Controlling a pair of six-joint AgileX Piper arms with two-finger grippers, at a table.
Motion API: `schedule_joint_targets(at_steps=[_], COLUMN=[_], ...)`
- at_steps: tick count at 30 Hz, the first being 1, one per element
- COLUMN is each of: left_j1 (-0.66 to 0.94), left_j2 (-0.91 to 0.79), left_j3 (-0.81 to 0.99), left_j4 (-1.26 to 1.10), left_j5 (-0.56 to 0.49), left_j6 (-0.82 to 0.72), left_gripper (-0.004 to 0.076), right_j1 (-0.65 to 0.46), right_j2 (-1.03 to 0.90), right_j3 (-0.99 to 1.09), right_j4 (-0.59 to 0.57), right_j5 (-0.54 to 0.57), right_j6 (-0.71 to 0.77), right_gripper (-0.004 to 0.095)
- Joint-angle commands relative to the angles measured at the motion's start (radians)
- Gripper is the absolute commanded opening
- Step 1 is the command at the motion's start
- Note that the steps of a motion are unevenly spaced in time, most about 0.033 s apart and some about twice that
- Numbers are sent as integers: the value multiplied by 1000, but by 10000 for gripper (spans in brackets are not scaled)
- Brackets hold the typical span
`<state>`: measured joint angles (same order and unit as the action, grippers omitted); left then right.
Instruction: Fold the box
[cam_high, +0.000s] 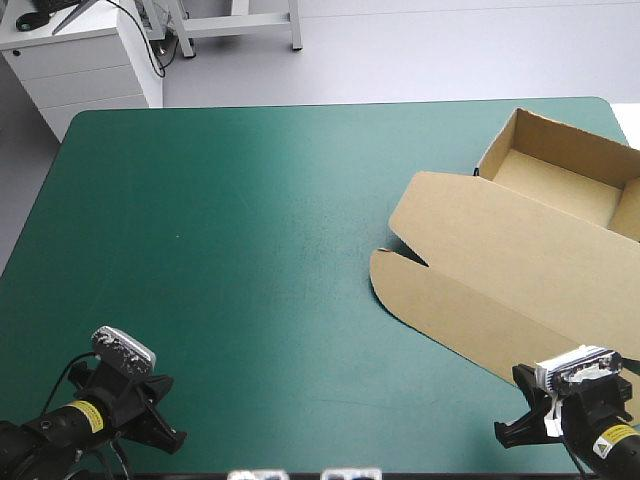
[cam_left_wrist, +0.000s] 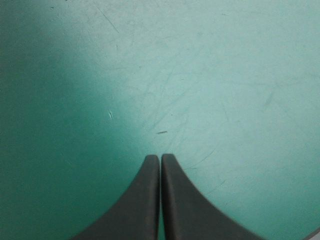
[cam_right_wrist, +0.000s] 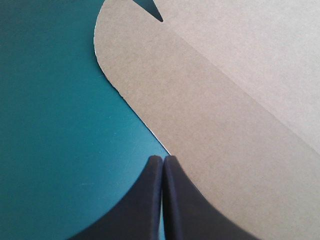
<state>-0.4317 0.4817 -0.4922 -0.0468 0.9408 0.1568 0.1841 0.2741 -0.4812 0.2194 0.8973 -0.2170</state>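
The brown box (cam_high: 520, 250) lies at the table's right side as an open tray with raised walls at the far right and its lid spread flat toward the near edge. My right gripper (cam_high: 512, 432) is shut and empty at the near right corner, just off the lid's rounded front flap (cam_right_wrist: 200, 125); in the right wrist view its tips (cam_right_wrist: 162, 159) sit at the flap's edge. My left gripper (cam_high: 170, 435) is shut and empty at the near left corner, far from the box. Only teal-green cover lies ahead of the left gripper (cam_left_wrist: 160, 157) in its own wrist view.
The teal-green table (cam_high: 220, 250) stretches bare from the box to the left edge. A white cabinet (cam_high: 80, 60) stands beyond the far left corner, off the table.
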Motion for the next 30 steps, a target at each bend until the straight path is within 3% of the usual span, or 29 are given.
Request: schedule_joint_targets(at_steps=[1, 30], left_j1=[1, 1], left_j2=[6, 6], left_j3=[-23, -23], left_j4=[-12, -12], left_j5=[-46, -46], left_j6=[-9, -14], left_gripper=[-8, -8], right_j1=[4, 4], right_j2=[10, 10], right_j3=[-25, -25], right_j4=[14, 14], right_j5=[-57, -57], right_j6=[-7, -7], right_gripper=[-14, -14])
